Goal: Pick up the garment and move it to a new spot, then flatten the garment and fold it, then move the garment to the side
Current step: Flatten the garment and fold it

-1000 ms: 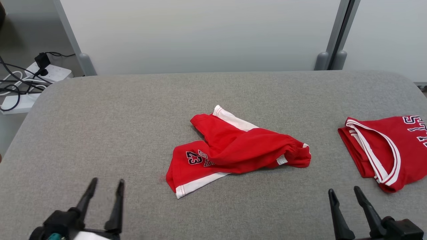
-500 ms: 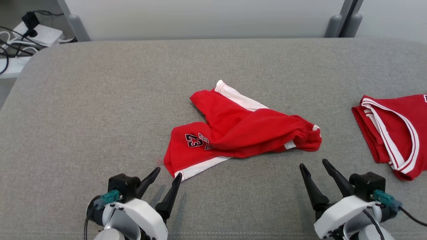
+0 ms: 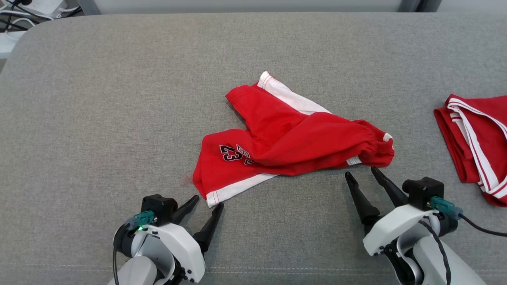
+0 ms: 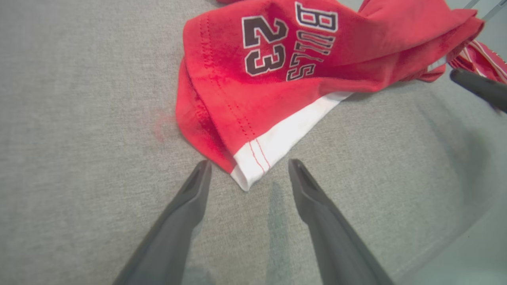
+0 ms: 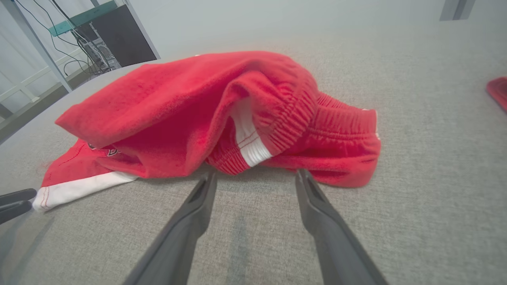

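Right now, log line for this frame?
phase: pre-grasp | red shorts: crumpled, unheld | left tool: open, by white hem corner | right tool: open, by waistband

A second red garment (image 3: 487,146), well right of the red shorts (image 3: 293,142), is cut off by the head view's edge. The shorts' folded-over leg hides part of the lettering (image 3: 247,159) beside the 23. Far beyond the shorts, past the counter (image 3: 119,79), a white power strip (image 3: 39,4) is cropped.
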